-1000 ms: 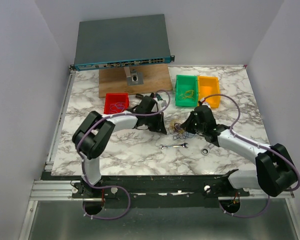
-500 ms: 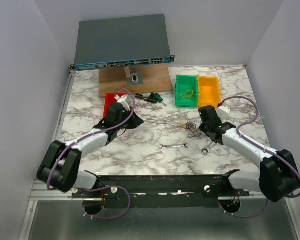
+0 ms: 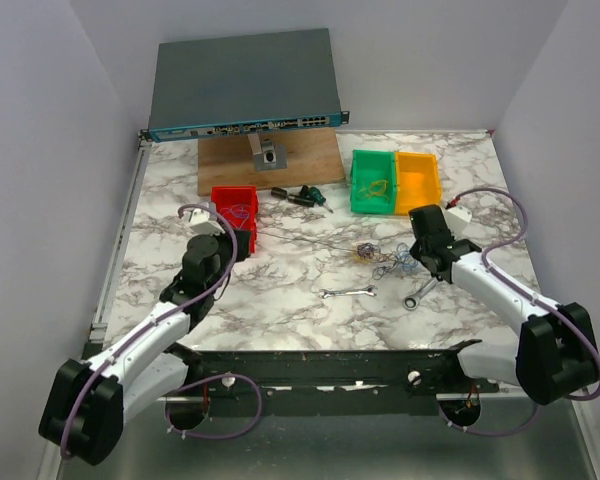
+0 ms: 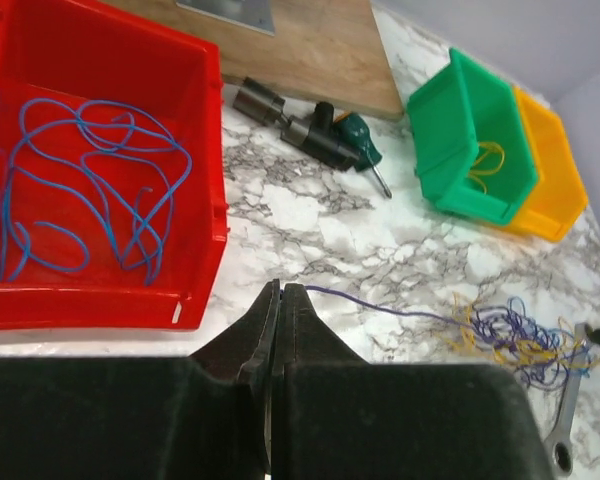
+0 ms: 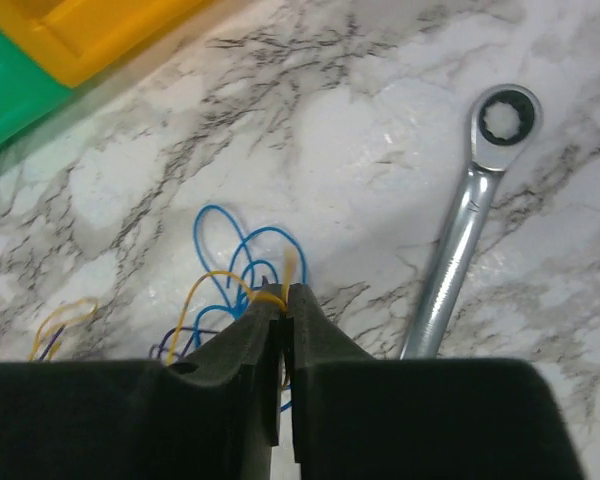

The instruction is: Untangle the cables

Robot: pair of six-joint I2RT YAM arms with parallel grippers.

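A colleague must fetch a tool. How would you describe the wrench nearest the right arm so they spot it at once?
Find the orange bin at the far right, then come nearer, past the cables. The wrench lies just right of them. Unlike the other wrench, level to the left, it lies slanted with a toothed ring head.

Lab: parts bins point(image 3: 373, 182), network switch point(image 3: 242, 85)

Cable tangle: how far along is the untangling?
Done: loose blue wires lie in the red plastic bin, a yellow wire in the green bin. In hand: left gripper shut on a purple strand stretched from the bundle; right gripper is opening at a yellow-orange loop. Left: that bundle, a blue, yellow and purple knot.
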